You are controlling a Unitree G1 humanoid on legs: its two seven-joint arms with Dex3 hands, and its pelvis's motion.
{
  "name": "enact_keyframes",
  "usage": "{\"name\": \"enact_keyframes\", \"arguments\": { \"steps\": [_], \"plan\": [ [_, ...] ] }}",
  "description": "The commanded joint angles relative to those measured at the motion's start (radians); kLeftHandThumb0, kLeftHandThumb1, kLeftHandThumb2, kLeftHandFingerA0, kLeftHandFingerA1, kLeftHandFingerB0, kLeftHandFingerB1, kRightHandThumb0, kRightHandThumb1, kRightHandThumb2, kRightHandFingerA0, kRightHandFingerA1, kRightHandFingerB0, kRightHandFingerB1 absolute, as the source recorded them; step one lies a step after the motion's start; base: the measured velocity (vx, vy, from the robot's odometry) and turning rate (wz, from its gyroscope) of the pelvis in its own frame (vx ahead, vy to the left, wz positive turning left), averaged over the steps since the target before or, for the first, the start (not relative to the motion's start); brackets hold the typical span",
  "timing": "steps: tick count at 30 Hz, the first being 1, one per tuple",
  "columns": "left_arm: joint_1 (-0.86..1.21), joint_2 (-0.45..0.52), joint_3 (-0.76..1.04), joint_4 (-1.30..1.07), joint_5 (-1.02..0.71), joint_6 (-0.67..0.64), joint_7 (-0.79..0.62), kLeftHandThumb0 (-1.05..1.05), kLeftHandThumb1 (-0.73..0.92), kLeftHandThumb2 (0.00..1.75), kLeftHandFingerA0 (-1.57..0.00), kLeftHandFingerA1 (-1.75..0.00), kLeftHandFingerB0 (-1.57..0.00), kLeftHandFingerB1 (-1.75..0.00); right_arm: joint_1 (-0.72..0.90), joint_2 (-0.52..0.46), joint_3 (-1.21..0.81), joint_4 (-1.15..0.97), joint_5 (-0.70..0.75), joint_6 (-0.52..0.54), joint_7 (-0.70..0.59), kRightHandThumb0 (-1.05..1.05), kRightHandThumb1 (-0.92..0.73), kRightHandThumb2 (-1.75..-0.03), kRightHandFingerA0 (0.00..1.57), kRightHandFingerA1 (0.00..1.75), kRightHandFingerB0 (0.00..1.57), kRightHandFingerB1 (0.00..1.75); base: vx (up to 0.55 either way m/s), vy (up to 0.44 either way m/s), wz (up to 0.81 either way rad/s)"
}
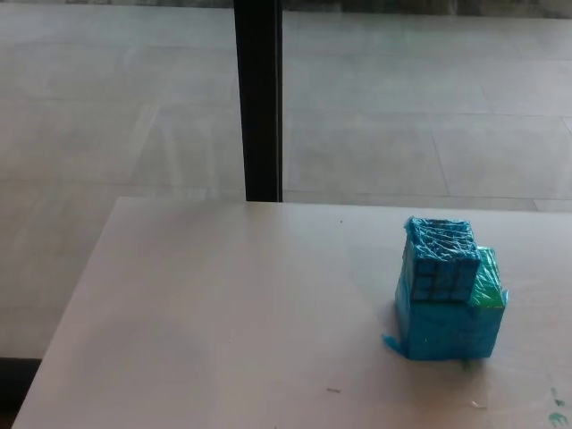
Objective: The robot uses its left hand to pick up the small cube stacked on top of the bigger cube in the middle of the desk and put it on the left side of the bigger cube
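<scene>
I saw small cube (440, 261) stacked on bigger cube (451, 322), right side of surface (223, 313); neither robot hand visible.

No writing, label, brand or number can be read anywhere here, neither on the blue cubes (444, 290) nor on the bench (223, 313).

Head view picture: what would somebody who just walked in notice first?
The bright blue small cube jumps out, sitting on top of the bigger cube at the right of the pale desk. Next comes the black post standing upright behind the desk's far edge. Neither robot hand shows.
</scene>
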Motion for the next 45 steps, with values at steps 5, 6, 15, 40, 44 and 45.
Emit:
{"name": "enact_keyframes", "arguments": {
  "steps": [5, 6, 15, 40, 44, 45],
  "plan": [
    [-0.134, 0.115, 0.146, -0.091, -0.143, 0.091, 0.02, -0.82, 0.62, 0.92, -0.58, -0.79, -0.14, -0.4, -0.028, -0.073, -0.001, 0.048, 0.005, -0.106, 0.053, -0.64, -0.45, -0.76, 0.69, 0.94, 0.48, 0.74, 0.0, 0.0, 0.02],
    [-0.184, 0.145, 0.094, -0.139, -0.103, 0.106, 0.014, -0.78, 0.6, 0.93, -0.31, -0.57, -0.05, -0.2, -0.026, -0.076, -0.001, 0.046, 0.005, -0.103, 0.053, -0.64, -0.43, -0.78, 0.7, 0.97, 0.48, 0.75, -0.03, -0.015, 0.13],
    [-0.58, 0.277, -0.313, -0.429, 0.101, 0.156, -0.019, -0.76, 0.71, 0.61, -0.23, -0.33, -0.08, -0.26, -0.035, -0.081, -0.005, 0.054, 0.009, -0.092, 0.062, -0.63, -0.43, -0.78, 0.7, 0.96, 0.48, 0.75, 0.0, 0.0, 0.0],
    [-1.303, -0.264, -1.093, -0.598, 0.38, 0.172, -0.034, -0.89, 0.58, 0.98, -0.1, -0.55, -0.05, -0.33, -0.029, -0.082, 0.006, 0.084, -0.005, -0.106, 0.055, -0.65, -0.42, -0.77, 0.73, 0.98, 0.51, 0.75, 0.0, 0.0, 0.0],
    [-1.359, -0.368, -1.133, -0.54, 0.373, 0.244, -0.045, -0.92, 0.59, 1.02, -0.15, -0.6, -0.05, -0.33, -0.018, -0.083, -0.002, 0.06, 0.009, -0.093, 0.077, -0.63, -0.42, -0.78, 0.7, 0.98, 0.5, 0.76, 0.0, 0.0, 0.0],
    [-1.37, -0.392, -1.142, -0.527, 0.376, 0.253, -0.044, -0.94, 0.6, 1.02, -0.13, -0.57, -0.05, -0.35, -0.021, -0.084, -0.002, 0.068, 0.01, -0.097, 0.079, -0.65, -0.42, -0.77, 0.7, 0.97, 0.51, 0.76, 0.0, 0.0, 0.0]
  ]
}}
